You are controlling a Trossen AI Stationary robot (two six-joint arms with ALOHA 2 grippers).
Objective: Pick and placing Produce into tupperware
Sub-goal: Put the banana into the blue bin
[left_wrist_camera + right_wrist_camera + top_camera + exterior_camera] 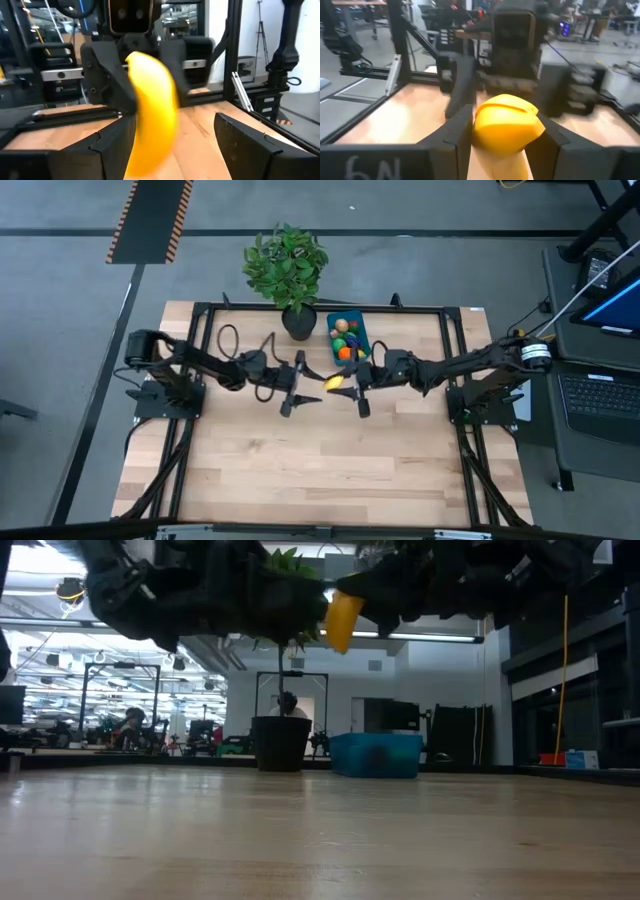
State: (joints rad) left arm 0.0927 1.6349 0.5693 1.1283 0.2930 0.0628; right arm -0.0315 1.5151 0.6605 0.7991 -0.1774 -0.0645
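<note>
A yellow toy banana (335,382) hangs in the air over the middle of the table, between my two grippers, which face each other. My right gripper (347,384) is shut on it. My left gripper (180,150) is open, with its fingers on either side of the banana's lower part (150,145); whether one of them touches it, I cannot tell. The blue tupperware (364,330) stands at the far middle of the table with several pieces of produce (343,340) inside. In the low view it shows as a blue box (375,755). My right gripper pinches the banana's upper part (505,122) between its two fingers (457,132). The fingers come in level from the table's right. The banana is lifted clear of the table and hangs down from the hold (341,625).
A leafy plant in a dark pot (297,320) stands just left of the tupperware at the far edge. A black frame (200,330) runs round the tabletop. The bare wooden tabletop (320,470) stretches toward the near edge.
</note>
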